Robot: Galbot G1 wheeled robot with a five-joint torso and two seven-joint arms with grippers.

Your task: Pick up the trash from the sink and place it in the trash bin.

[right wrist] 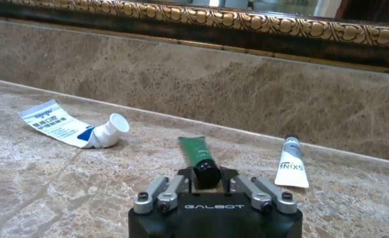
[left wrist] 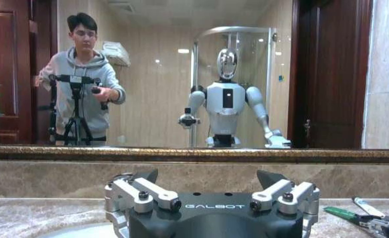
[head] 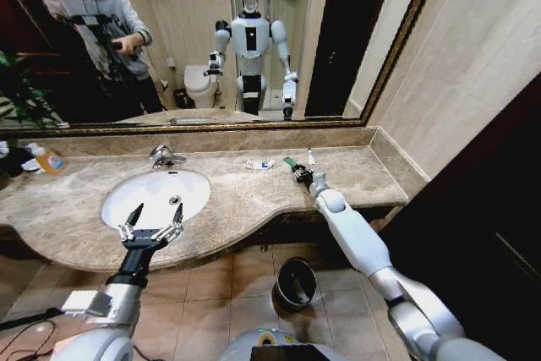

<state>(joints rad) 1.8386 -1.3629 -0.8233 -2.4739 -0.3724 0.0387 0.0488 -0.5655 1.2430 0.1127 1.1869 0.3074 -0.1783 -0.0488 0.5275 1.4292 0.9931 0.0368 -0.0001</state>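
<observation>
Head view: three small trash items are counted on the marble tabletop (head: 254, 196) to the right of the sink (head: 156, 197): a white-blue tube (head: 259, 164), a green tube (head: 292, 162) and a slim white tube (head: 310, 156). The basin is seen holding nothing but its metal drain. One black trash bin (head: 296, 283) stands on the floor below the tabletop edge; its contents cannot be told. The left gripper (head: 152, 226) is held over the basin's near rim, jaws spread wide and empty. The right gripper (head: 302, 174) is at the green tube.

Left wrist view: the left gripper (left wrist: 207, 191) is marked "GALBOT"; its jaws are apart.

Right wrist view: the right gripper (right wrist: 206, 186), also marked "GALBOT", has its jaws closed on the green tube's black cap. "SKIN" is legible on the slim white tube.
</observation>
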